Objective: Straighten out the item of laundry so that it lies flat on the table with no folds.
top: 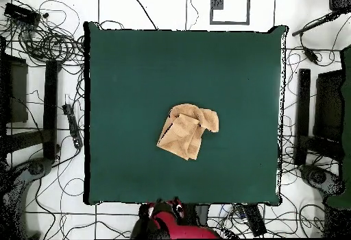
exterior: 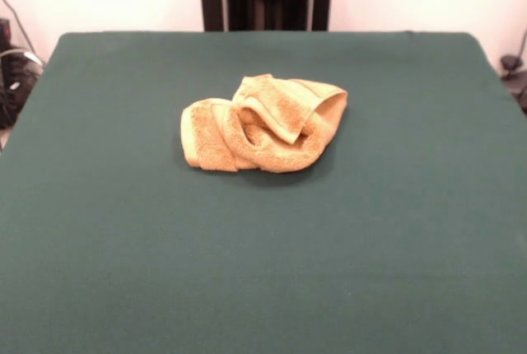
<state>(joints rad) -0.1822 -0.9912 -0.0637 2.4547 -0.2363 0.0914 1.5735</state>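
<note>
The towel lay crumpled and folded near the middle of the table. The gripper showed only in the overhead view, at the table's near edge, and its state stayed unknown.

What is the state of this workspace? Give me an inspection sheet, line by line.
Surface: green table, covered edge to edge in cloth, nothing on it but the towel.
Job's things: golden-orange towel lies crumpled near the table's middle, folded over itself in several layers; not flat.
Clutter: nothing seen on the table.
Grippers: gripper state unknown, not seen in the front view; its red body shows at the overhead view's bottom edge.
Cables: many loose black cables on the floor on both sides of the table, none on it.
Surroundings: white tiled floor, dark equipment beside the table, pedestal behind it.
</note>
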